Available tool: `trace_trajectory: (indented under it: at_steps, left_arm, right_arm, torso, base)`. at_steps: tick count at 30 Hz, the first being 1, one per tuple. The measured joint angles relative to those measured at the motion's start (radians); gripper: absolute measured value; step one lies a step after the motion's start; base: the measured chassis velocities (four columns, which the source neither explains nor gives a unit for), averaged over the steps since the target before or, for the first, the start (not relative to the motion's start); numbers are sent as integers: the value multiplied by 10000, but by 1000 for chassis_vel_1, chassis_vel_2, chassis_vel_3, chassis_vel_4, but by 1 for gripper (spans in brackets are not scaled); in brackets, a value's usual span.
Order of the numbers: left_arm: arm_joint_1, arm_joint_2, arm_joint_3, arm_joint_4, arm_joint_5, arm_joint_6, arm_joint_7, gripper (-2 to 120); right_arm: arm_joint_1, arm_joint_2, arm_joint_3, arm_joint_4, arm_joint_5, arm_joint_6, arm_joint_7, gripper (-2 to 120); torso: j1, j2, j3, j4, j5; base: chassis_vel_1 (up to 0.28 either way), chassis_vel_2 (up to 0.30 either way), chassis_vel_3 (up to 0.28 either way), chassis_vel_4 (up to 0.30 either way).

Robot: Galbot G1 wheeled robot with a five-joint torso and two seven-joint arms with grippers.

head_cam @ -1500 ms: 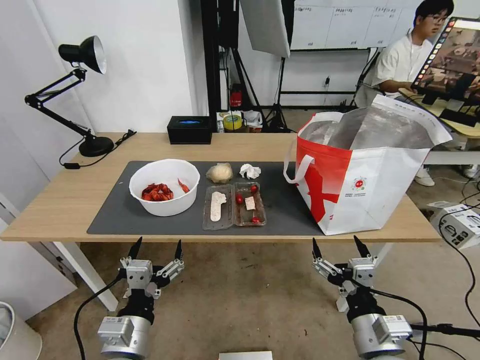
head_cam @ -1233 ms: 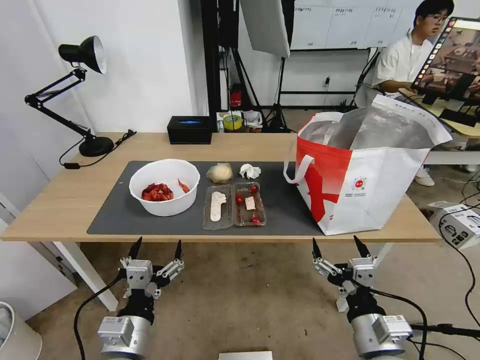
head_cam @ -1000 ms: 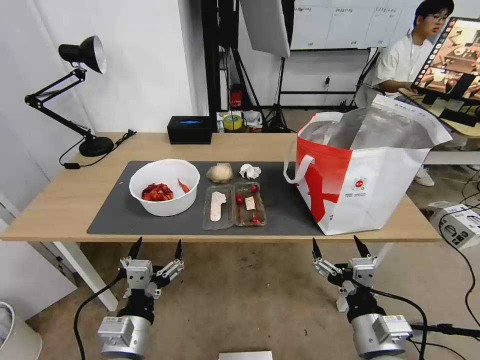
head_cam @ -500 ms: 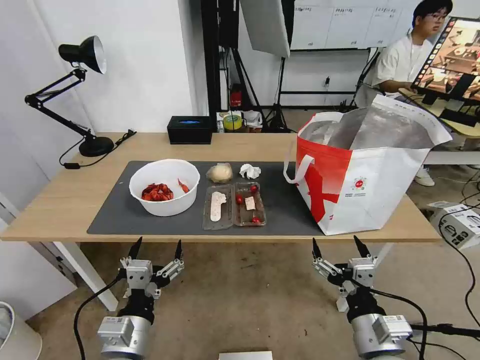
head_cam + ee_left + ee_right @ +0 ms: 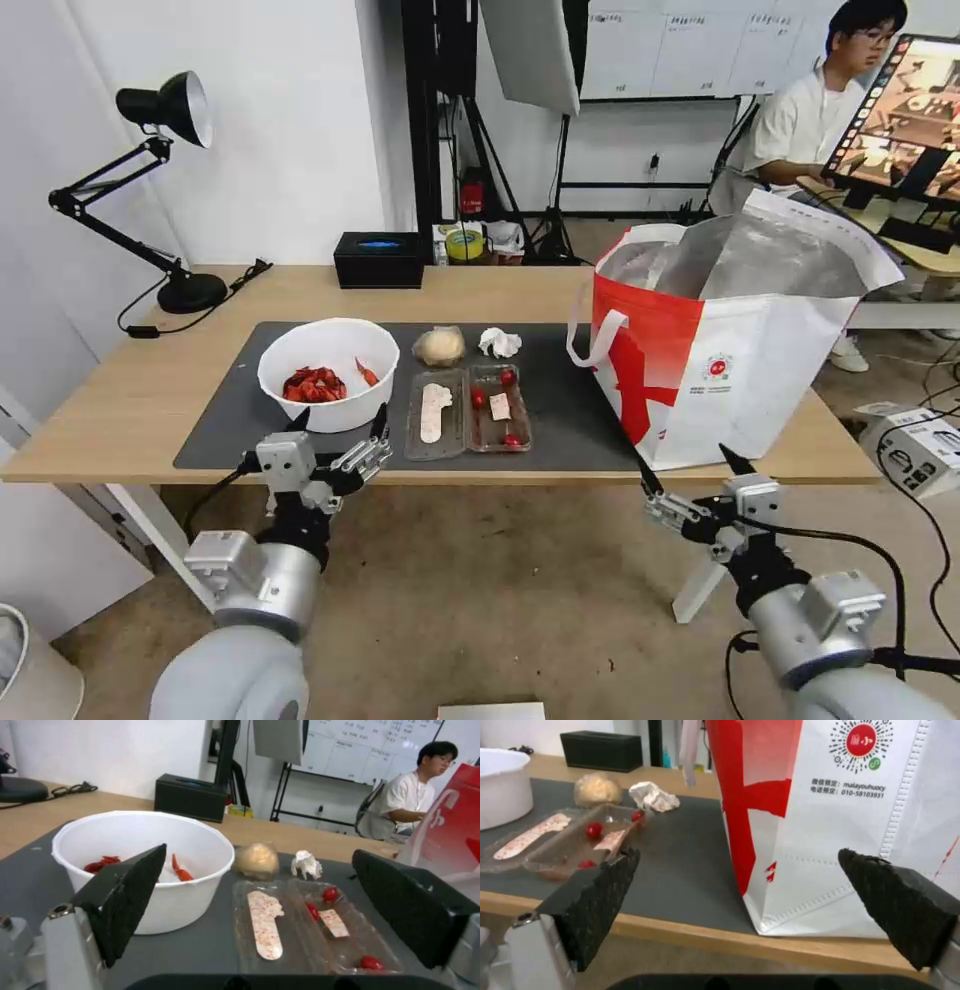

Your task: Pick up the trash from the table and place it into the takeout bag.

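A light-wood desk [image 5: 120, 400] stands before me in a workroom, with a dark grey mat [image 5: 570, 400] spread across it. Taking the clear hinged tray [image 5: 468, 411] as my landmark on that mat: the white bowl of red crayfish shells [image 5: 328, 372] sits just beside it toward my left, the beige paper ball [image 5: 439, 346] and the small tissue wad [image 5: 499, 342] lie just behind it, and the red-and-white takeout bag [image 5: 730, 350] stands open, foil lining showing, well off to my right. A black tissue box [image 5: 379, 259] and a black desk lamp [image 5: 160, 180] sit farther back. My left gripper [image 5: 338, 428] hangs at the desk's near edge in front of the bowl, spread wide and empty; my right gripper [image 5: 693, 473] hovers above the edge in front of the bag, also wide and empty.

From my left wrist, the two dark fingers [image 5: 125, 896] frame the bowl [image 5: 200, 847] and the tray [image 5: 310, 930], ball [image 5: 257, 860] and wad [image 5: 306, 864] behind.

From my right wrist, the spread fingers [image 5: 597, 896] flank the bag's lower corner [image 5: 820, 832], with the tray [image 5: 575, 847] beyond.
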Motion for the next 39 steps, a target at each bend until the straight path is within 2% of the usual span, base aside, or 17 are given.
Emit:
trace_trajectory:
  at_steps: [17, 21, 24, 28, 32, 37, 39]
  left_arm:
    - [201, 6, 6, -62, -18, 70, 59, 100]
    - [227, 21, 5, -65, -453, 221, 58, 100]
    - [208, 20, 10, -16, -1159, 503, -78, 100]
    - [149, 21, 9, 38, -1547, 631, -231, 100]
    - [5, 16, 26, 33, -2610, 1040, -816, 100]
    - [-65, 2, 55, -10, -3384, 1236, -1138, 100]
    - [-206, -6, 124, -42, -4260, 1421, -1577, 100]
  right_arm:
    - [2, 11, -132, -70, -51, 16, 11, 100]
    - [59, -15, -206, -111, -51, 58, -6, 100]
    - [171, -53, -267, -153, -38, 98, -25, 100]
    - [222, -72, -286, -189, -38, 104, -32, 100]
    - [287, -88, -365, -297, -47, 107, -45, 100]
    - [317, -96, -383, -332, -53, 108, -45, 100]
    - [340, -101, -384, -350, -53, 108, -45, 100]
  torso:
    - [0, 0, 0, 0, 0]
    - [-1, 0, 0, 0, 0]
    - [0, 0, -1, 0, 0]
    - [-1, 0, 0, 0, 0]
    - [-2, 0, 0, 0, 0]
    - [-2, 0, 0, 0, 0]
    - [-2, -1, -1, 0, 0]
  base:
    - [0, 0, 0, 0]
    - [0, 0, 0, 0]
    - [0, 0, 0, 0]
    - [0, 0, 0, 0]
    - [0, 0, 0, 0]
    - [0, 0, 0, 0]
    - [0, 0, 0, 0]
